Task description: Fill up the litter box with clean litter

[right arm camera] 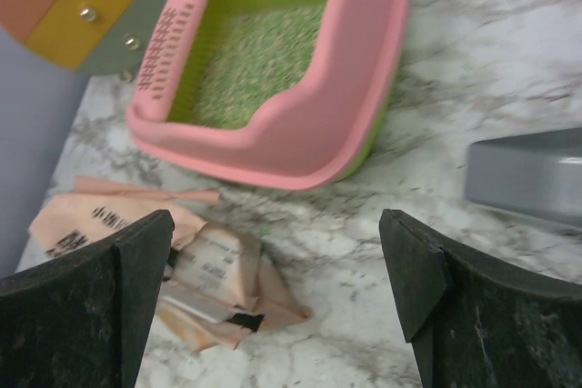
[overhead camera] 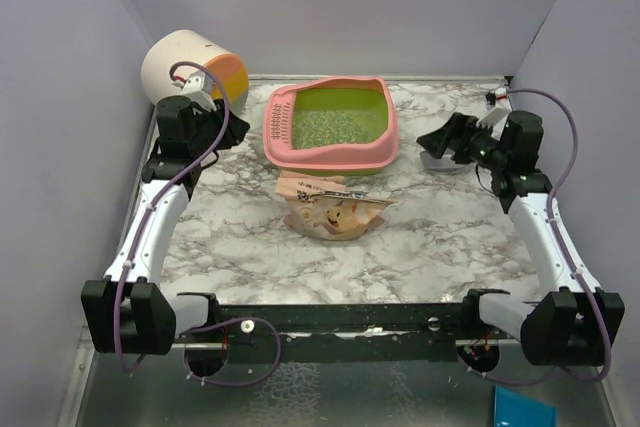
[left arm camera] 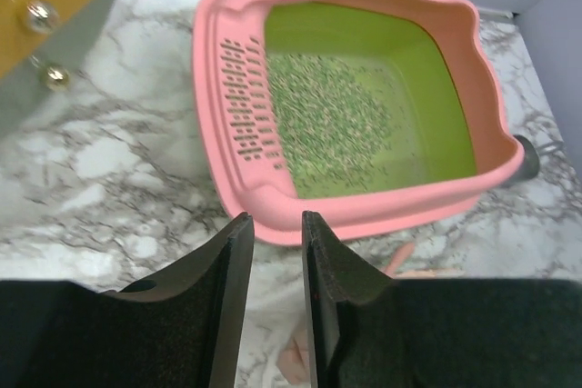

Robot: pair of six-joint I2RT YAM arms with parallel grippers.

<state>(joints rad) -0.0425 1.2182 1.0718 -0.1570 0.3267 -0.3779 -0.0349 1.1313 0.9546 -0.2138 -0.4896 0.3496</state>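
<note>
While litter box [overhead camera: 325, 154] lies lengthwise left-right, sieve end [overhead camera: 281, 125] left, left hand [left arm camera: 275, 224] narrowly parted, right hand [right arm camera: 275, 229] wide

A robot test booth: plain lilac walls [overhead camera: 60, 97] box in a marble-patterned table [overhead camera: 430, 237].

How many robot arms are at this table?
2: the left arm stretches along the left of the litter box, the right arm along its right. No third shows.
</note>
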